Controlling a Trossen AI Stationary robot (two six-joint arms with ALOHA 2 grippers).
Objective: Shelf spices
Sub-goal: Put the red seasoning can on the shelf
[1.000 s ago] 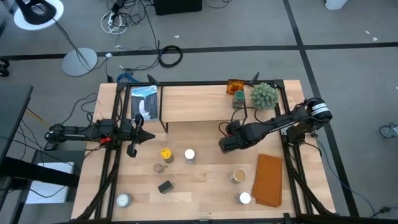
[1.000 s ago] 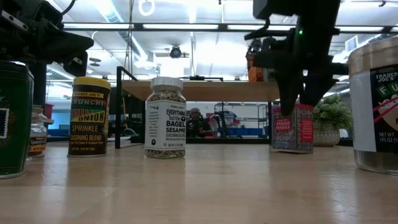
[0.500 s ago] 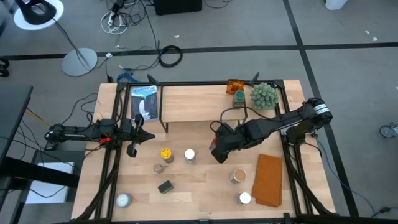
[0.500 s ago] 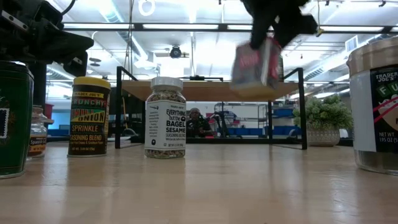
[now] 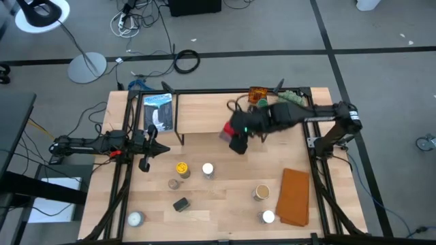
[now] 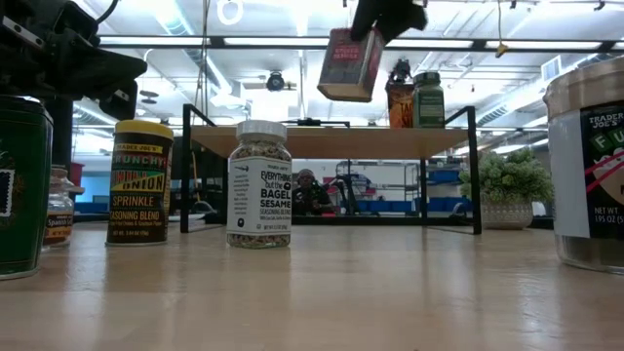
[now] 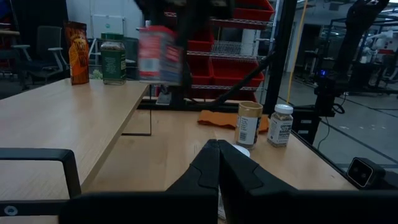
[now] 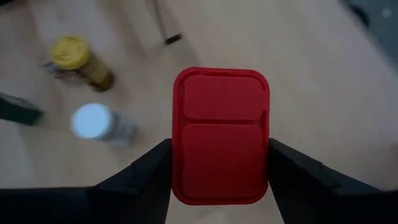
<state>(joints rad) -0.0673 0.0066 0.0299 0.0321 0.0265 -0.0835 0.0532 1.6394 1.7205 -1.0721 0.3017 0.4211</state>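
Note:
My right gripper [image 8: 221, 186] is shut on a red box [image 5: 228, 131] with a red lid [image 8: 221, 134]. It holds the box high in the air, just in front of the near edge of the light-wood shelf [image 5: 204, 112]. In the low view the red box [image 6: 349, 63] hangs above the level of the shelf board [image 6: 322, 141]. An orange pouch and a jar stand on the shelf's far right end. Several spice jars stand on the table, among them a yellow-lidded one [image 5: 181, 168] and a white-lidded one [image 5: 207, 170]. My left gripper [image 7: 217, 152] waits shut at the table's left. My right gripper pinches the red box between its two fingers [image 8: 149, 171], which lie on the two opposite long sides of its upper end [image 8: 180, 168]. The fingers come slanting down from above. The box hangs below them, slightly tilted, clear of table and shelf.
A picture card [image 5: 158, 112] lies beside the shelf's left end. A green plant [image 5: 289, 97] shows behind the right arm. On the table are an orange-brown cloth [image 5: 295, 197], a dark tin [image 5: 180, 203], a pale ball [image 5: 136, 218] and two jars [image 5: 261, 192] at the near right.
My right gripper has lifted the red box off the table, risen well above shelf height, and gone toward the far edge and a little left. Its wrist has rolled on the way. The box tipped in mid-lift and now hangs slightly tilted.

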